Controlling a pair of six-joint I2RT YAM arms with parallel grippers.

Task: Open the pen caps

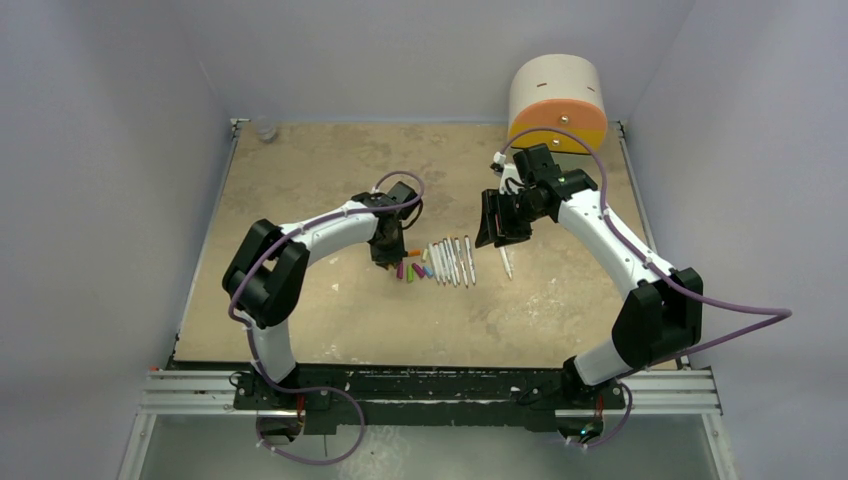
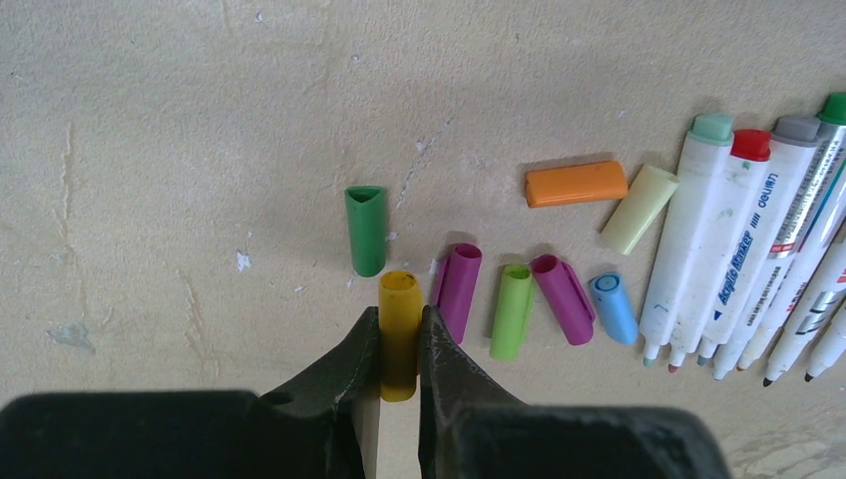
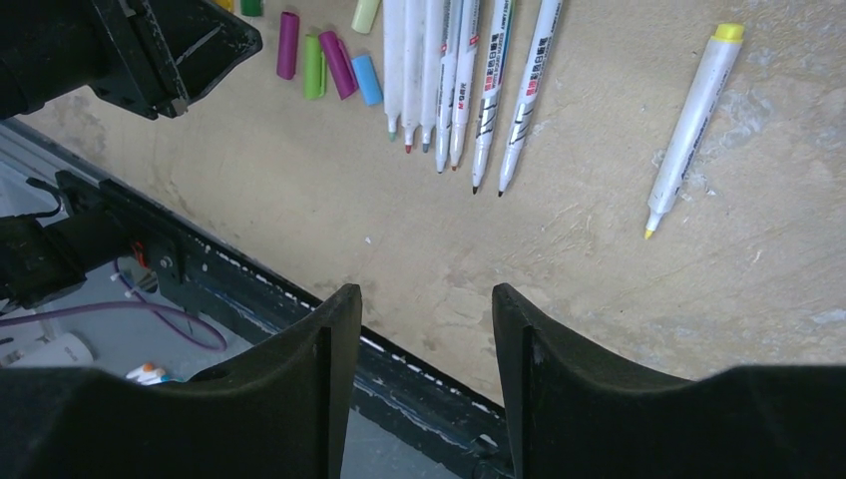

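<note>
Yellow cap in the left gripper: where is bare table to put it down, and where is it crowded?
The table is bare past the dark green cap, away from the pens, and beyond the orange cap. Between the yellow cap in the left gripper and the pens it is crowded: loose caps lie close together.

The bench (image 1: 330, 320) has a tan, mottled top, scuffed with pale patches and small white flecks. At its far right corner stands a round drawer unit (image 1: 557, 100), cream above and orange below, with a small knob on the orange front. A small clear container (image 1: 265, 130) sits at the far left corner; what kind it is cannot be told. An aluminium rail (image 1: 430, 392) runs along the near edge. Plain pale walls (image 1: 110, 150) close in the left, right and far sides.
</note>
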